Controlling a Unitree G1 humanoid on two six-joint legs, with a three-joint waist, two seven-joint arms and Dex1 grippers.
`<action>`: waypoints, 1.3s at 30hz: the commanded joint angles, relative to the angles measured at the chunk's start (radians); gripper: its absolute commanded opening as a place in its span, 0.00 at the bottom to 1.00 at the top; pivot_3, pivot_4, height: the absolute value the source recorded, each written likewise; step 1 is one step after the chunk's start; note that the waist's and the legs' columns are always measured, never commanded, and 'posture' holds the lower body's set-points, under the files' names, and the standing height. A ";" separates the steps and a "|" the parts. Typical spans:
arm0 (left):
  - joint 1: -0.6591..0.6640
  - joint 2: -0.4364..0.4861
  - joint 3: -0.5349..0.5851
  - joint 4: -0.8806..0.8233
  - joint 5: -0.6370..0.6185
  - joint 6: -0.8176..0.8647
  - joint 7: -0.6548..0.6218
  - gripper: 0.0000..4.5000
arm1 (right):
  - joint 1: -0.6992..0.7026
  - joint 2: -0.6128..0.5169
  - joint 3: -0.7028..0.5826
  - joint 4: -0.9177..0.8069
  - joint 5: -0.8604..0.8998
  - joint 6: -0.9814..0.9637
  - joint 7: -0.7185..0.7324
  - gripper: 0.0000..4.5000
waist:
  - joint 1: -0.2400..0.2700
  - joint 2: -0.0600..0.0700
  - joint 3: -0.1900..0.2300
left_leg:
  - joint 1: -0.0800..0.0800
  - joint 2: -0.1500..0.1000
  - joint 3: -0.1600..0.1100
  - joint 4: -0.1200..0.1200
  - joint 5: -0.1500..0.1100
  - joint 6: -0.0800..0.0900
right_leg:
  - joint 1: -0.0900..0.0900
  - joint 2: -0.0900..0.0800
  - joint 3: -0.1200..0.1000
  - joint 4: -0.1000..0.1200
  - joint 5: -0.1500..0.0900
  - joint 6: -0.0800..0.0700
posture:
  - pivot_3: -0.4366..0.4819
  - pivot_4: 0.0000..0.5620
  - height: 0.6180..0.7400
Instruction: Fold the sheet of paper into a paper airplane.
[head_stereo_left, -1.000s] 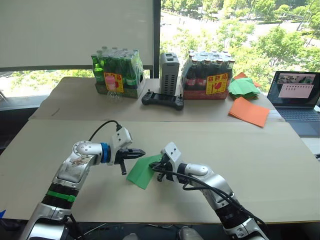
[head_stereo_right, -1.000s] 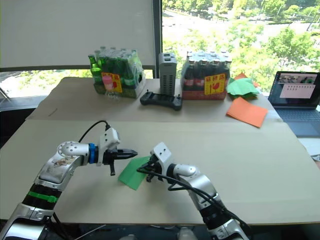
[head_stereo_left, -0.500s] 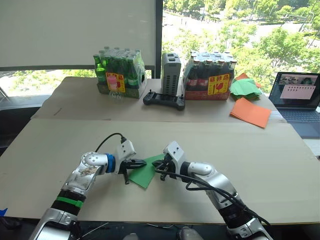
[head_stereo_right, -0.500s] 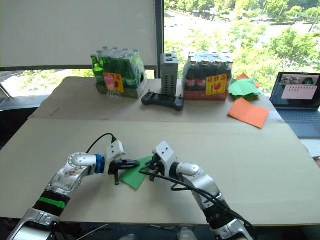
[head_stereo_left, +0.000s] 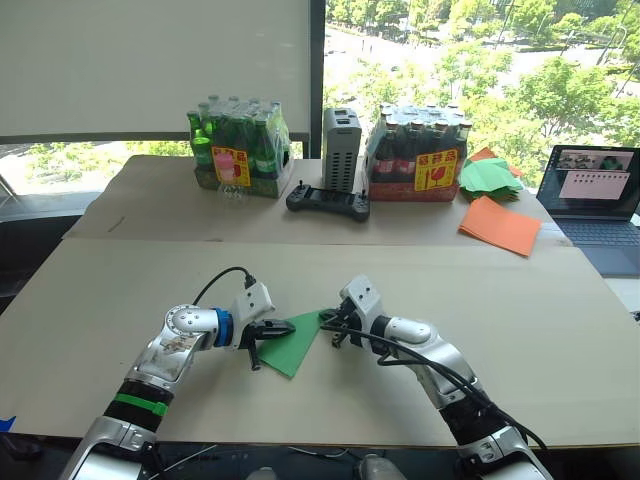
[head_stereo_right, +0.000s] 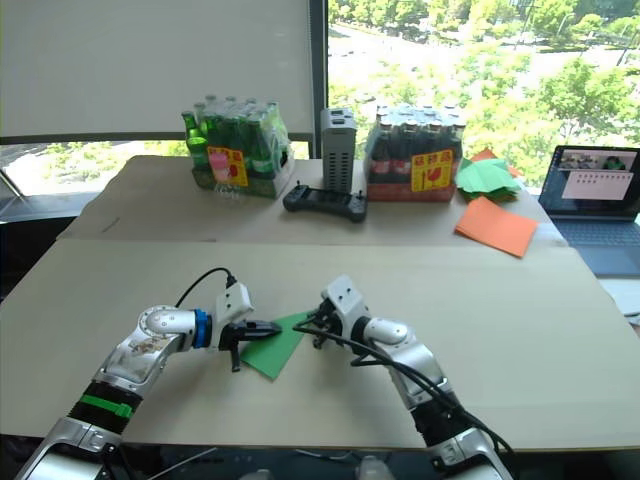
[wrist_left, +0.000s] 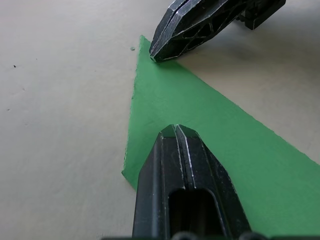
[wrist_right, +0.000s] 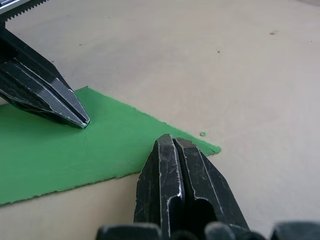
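Note:
The sheet of paper (head_stereo_left: 293, 343) is a bright green folded piece with a pointed corner, lying flat on the tan table (head_stereo_left: 520, 330) in front of me. My left gripper (head_stereo_left: 287, 327) is shut, and its tip rests on the paper's near-left part (wrist_left: 200, 105). My right gripper (head_stereo_left: 326, 322) is also shut, with its tip touching down at the paper's far pointed corner (wrist_right: 75, 155). In the left wrist view the right gripper's fingertips (wrist_left: 156, 54) press that corner. The two tips are a short span apart.
Along the back stand a pack of green bottles (head_stereo_left: 237, 150), a grey box (head_stereo_left: 339, 148), a black controller (head_stereo_left: 327, 201) and a pack of dark bottles (head_stereo_left: 417, 155). Back right lie a heap of green folded papers (head_stereo_left: 487, 173), orange sheets (head_stereo_left: 498, 225) and a laptop (head_stereo_left: 598, 190).
My left gripper has dropped from beside the paper's left edge onto the sheet. My right gripper has slid to the paper's far corner, and the paper now lies flat.

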 joint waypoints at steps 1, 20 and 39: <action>0.014 0.010 -0.018 -0.010 0.019 0.004 -0.006 0.00 | 0.013 -0.004 -0.004 0.035 -0.025 -0.006 -0.009 0.00 | 0.000 0.000 0.000 | 0.000 0.000 0.000 0.000 0.000 0.000 | 0.000 0.000 0.000 0.000 0.000 0.000 | 0.48 0.27 1.00; 0.012 0.014 -0.016 -0.019 0.016 0.017 -0.006 0.00 | 0.119 0.020 0.084 -0.071 -0.025 0.001 0.050 0.00 | -0.003 0.000 0.000 | 0.001 0.000 0.000 0.000 0.000 0.000 | 0.000 0.000 0.000 0.000 0.000 0.000 | 0.48 0.27 1.00; 0.015 0.024 -0.017 -0.024 0.018 0.022 -0.010 0.00 | 0.191 0.017 0.190 -0.181 -0.030 0.074 0.121 0.00 | -0.005 0.000 0.000 | 0.001 0.001 0.000 0.000 0.000 0.000 | 0.000 0.001 0.000 0.000 0.000 0.000 | 0.48 0.27 1.00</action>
